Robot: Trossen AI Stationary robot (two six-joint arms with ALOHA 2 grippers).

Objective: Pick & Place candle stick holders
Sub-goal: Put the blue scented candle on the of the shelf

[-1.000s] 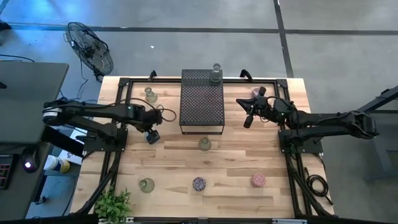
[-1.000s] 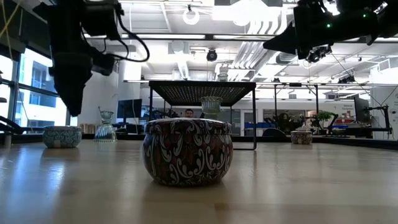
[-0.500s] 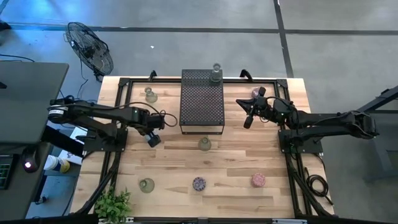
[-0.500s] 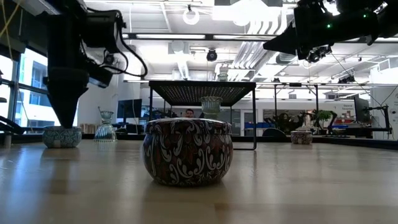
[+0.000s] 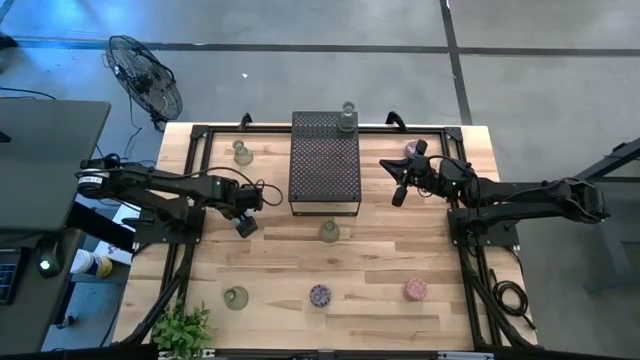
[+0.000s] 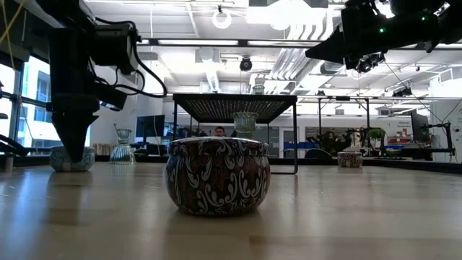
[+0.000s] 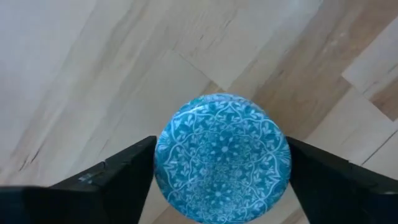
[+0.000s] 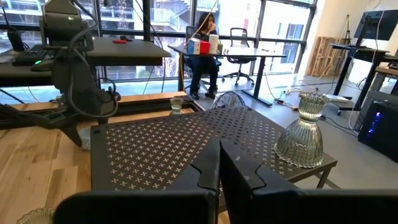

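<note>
Down at the table with the left gripper, about 8 o'clock from the black stand, straddling a pale blue candle stick holder that sits flat on the wood at roughly 9 o'clock of the table's middle. Spread wide, with one dark finger at the cup's 9 o'clock and the other at its 3 o'clock, both hard up against the wall; cannot tell whether pressing yet or merely beside it. Likely a small, light, rigid cup with a smooth glazed or glass wall, so probably slippery and apt to chip if knocked or dropped. Best taken across the widest part of the round wall, low down and centred, squeezing gently and evenly to avoid popping it sideways out of the pads. Worth lifting straight up before swinging toward the stand. Over at about 3 o'clock from the stand, well above the table, the right gripper: pinched together on nothing, waiting. Elsewhere, one clear holder on the stand's far edge, and others on the table at 6 o'clock and along the near side, purple and pink among them
</note>
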